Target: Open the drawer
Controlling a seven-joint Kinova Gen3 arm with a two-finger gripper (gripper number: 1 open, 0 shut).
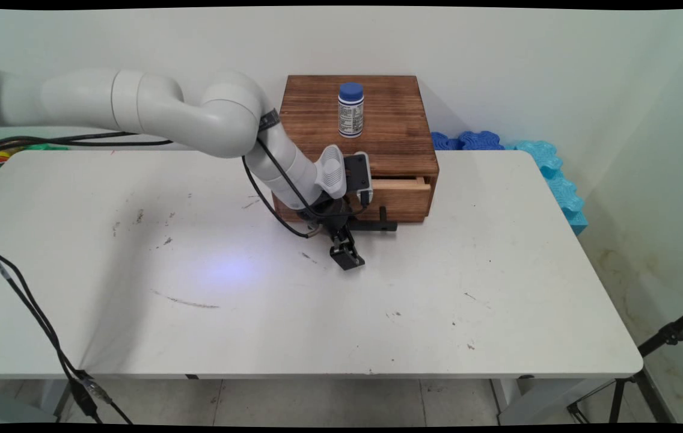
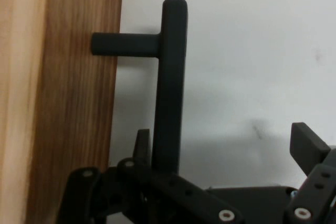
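Spanning the middle of the main view, the white rectangular table (image 1: 450, 313) carries a brown wooden box with a drawer (image 1: 377, 129) at its far edge, upper centre of the frame, against the pale wall. The drawer's front stands slightly out from the box at right of centre, showing a strip of paler wood above it. On the box lid, near the top of the frame, stands a small white bottle with a blue cap (image 1: 350, 110), upright and well apart from the arm. The black two-finger gripper (image 2: 226, 156) sits low at the drawer front, just below centre in the main view. In the hand view the black bar handle (image 2: 170, 87) runs up the frame from the bottom, its long axis parallel to the wood face on the left, joined to it by a short post at upper left. The fingers stand apart: one lies between handle and wood, the other far off at lower right, so the bar lies inside the gap, hard by the left finger. Whether that finger touches the bar cannot be made out; the handle's lower end is hidden behind the linkage.
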